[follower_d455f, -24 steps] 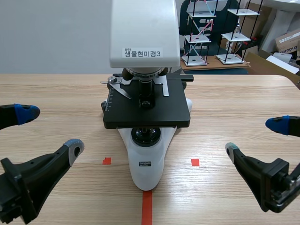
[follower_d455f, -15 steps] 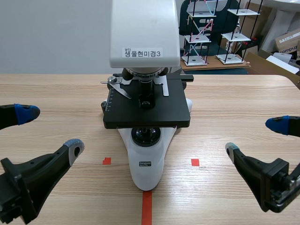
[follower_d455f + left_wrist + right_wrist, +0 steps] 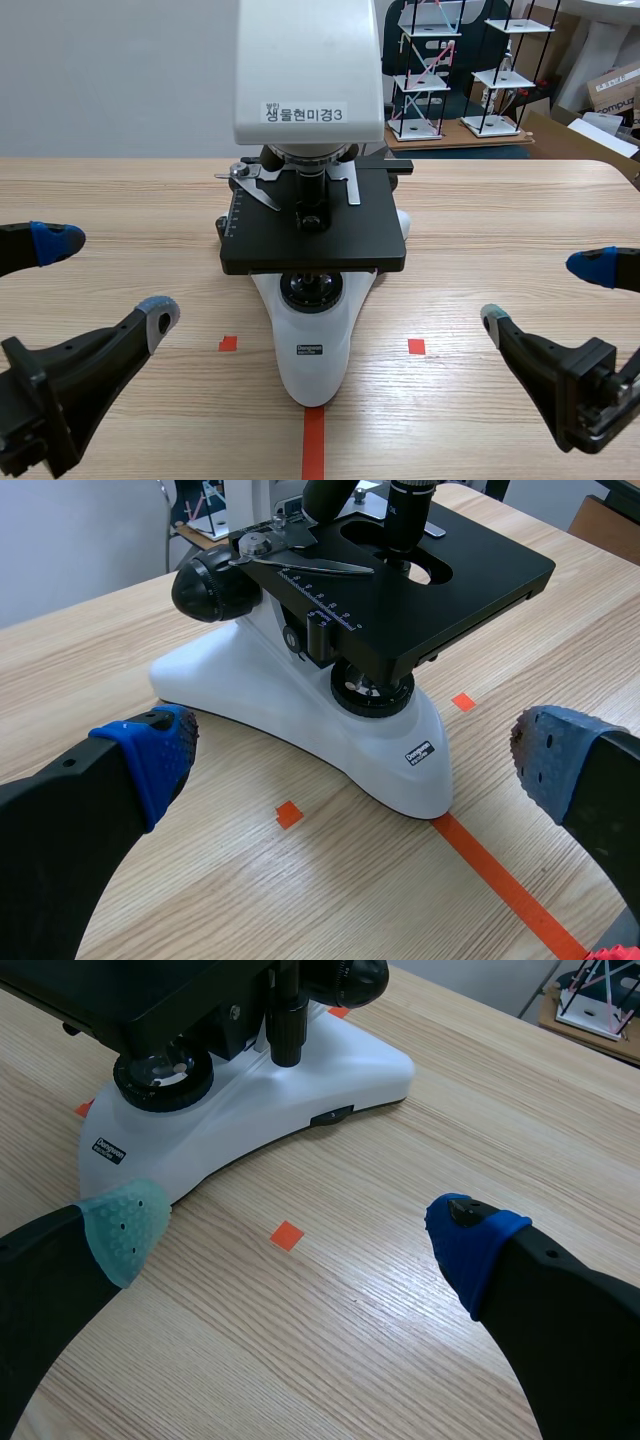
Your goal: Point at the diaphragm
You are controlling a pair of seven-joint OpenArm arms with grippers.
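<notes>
Two grippers hang low over the desk (image 3: pixel 500 220), one on each side of a white microscope (image 3: pixel 313 345) that stands in the middle. The left gripper (image 3: pixel 105 278) is released, its fingers spread wide with nothing between them, and it sits well apart from the microscope's foot. The right gripper (image 3: pixel 540 292) is likewise released and empty, also well apart from the foot.

The microscope faces the robot, its narrow white foot lying along the red tape line. A black stage (image 3: pixel 315 235) juts out over the foot, with metal clips (image 3: pixel 255 185) on top and an objective lens (image 3: pixel 405 520) coming down over its opening. On the foot, straight under the stage, sits a round lamp (image 3: pixel 312 291) with a ribbed dark ring.

The diaphragm (image 3: pixel 372 672) is tucked against the underside of the stage, directly above the lamp; only a dark sliver of it shows, and its details cannot be made out. Neither gripper touches it or is close to it. A black focus knob (image 3: pixel 210 588) sticks out from the side of the microscope's arm. Behind the desk stand small rod-and-shelf models (image 3: pixel 425 70).
</notes>
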